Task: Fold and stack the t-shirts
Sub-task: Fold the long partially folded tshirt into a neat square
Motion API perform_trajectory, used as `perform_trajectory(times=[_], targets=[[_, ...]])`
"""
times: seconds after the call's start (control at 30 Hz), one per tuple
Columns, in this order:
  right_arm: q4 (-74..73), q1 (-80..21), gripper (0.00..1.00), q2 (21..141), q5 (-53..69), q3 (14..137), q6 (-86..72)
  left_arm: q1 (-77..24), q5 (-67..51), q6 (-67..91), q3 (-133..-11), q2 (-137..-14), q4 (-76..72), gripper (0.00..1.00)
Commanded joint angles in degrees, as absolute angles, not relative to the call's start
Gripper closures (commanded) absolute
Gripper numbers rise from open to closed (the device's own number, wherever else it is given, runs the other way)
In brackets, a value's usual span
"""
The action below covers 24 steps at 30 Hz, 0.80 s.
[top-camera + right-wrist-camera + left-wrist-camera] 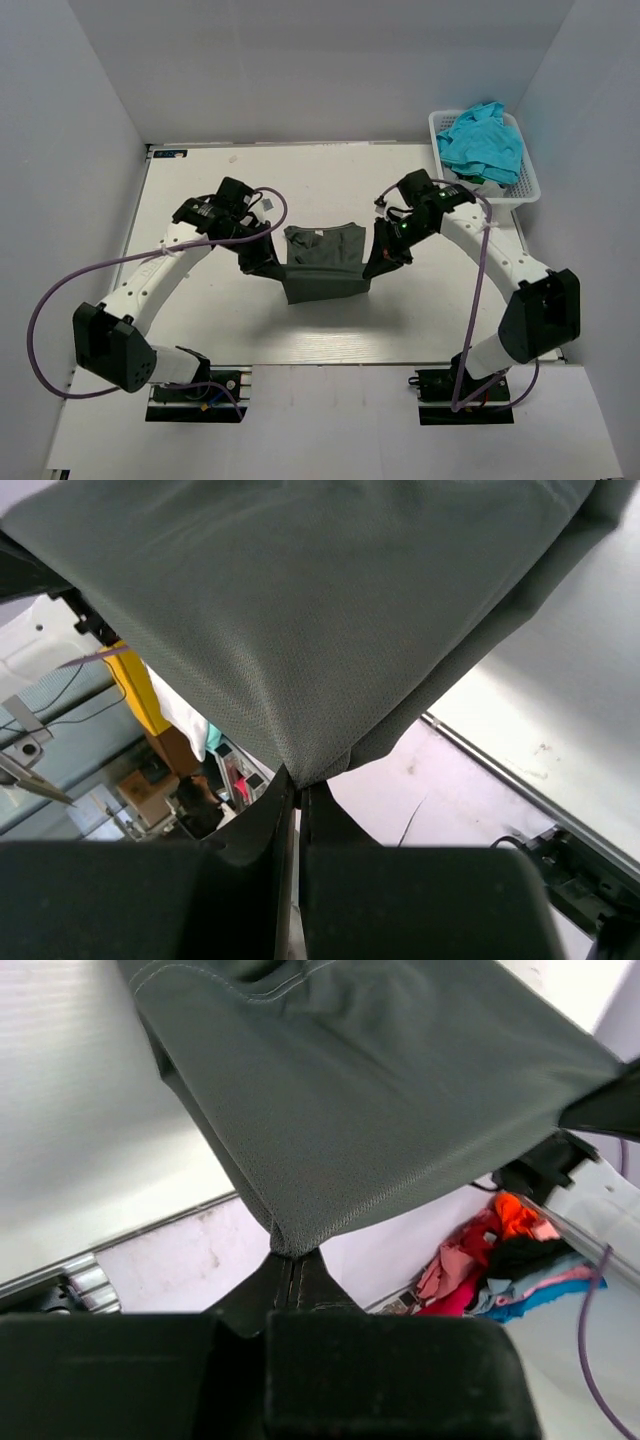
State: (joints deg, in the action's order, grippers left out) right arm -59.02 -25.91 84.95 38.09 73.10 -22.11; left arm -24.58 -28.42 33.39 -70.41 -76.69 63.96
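Dark charcoal-grey cloth t-shirt (322, 262) sits mid-table, stretched between the two arms. Neckline faces far, and the near edge runs straight across between the claws.

Left gripper (262, 262): fingers pressed together, pinching a gathered point of the grey shirt's left edge. The left wrist view shows the fabric fanning out taut from the pinch.

Right gripper (380, 262): same on the other side, fingers clamped on a bunched point of the right edge. The right wrist view shows cloth spreading up and away from the tips.

The wrist views show the shirt off the white tabletop (200, 320) at both pinch points. The far neckline part rests on the surface.

Bright turquoise-blue cloth t-shirt (482, 140) lies crumpled in the white plastic lattice basket (527, 185) at the far right corner, heaped above the rim. It is well apart from both grippers, and neither arm touches it or the basket.
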Motion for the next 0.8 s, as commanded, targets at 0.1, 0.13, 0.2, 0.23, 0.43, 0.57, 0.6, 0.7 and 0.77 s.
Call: perform_trajectory(times=[0.1, 0.13, 0.2, 0.23, 0.43, 0.57, 0.6, 0.7, 0.77], targets=[[-62.23, -23.3, 1.0, 90.7, 37.62, 79.71, -18.37, -23.82, -18.73, 32.69, -76.88, -83.4, 62.06, 1.0], [-60.75, -22.94, 1.0, 91.05, 37.7, 81.63, -18.89, -23.3, -17.42, 32.7, -77.69, -84.1, 62.05, 1.0], [-59.6, -22.06, 1.0, 93.07, 38.06, 83.14, -18.9, -23.29, -15.12, 33.22, -79.7, -85.95, 60.74, 1.0], [-59.5, -21.45, 1.0, 94.29, 38.06, 84.71, -18.81, -23.29, -15.12, 33.22, -80.33, -86.57, 60.12, 1.0], [-59.85, -19.78, 1.0, 99.75, 40.43, 87.71, -18.2, -21.71, -15.12, 33.22, -84.29, -93.59, 59.94, 1.0], [-57.48, -18.72, 1.0, 102.83, 40.34, 92.0, -19.07, -21.09, -15.12, 33.22, -86.91, -96.75, 56.52, 1.0], [-57.65, -18.55, 1.0, 104.66, 40.17, 92.72, -18.9, -20.4, -15.12, 33.22, -87.53, -97.46, 56.51, 1.0], [-57.57, -18.11, 1.0, 107.65, 40.17, 95.09, -18.54, -19.25, -15.12, 33.22, -88.24, -99.93, 56.51, 1.0], [-57.57, -17.84, 1.0, 109.41, 40.17, 96.76, -18.46, -18.73, -15.12, 33.22, -89.9, -101.24, 55.99, 1.0]])
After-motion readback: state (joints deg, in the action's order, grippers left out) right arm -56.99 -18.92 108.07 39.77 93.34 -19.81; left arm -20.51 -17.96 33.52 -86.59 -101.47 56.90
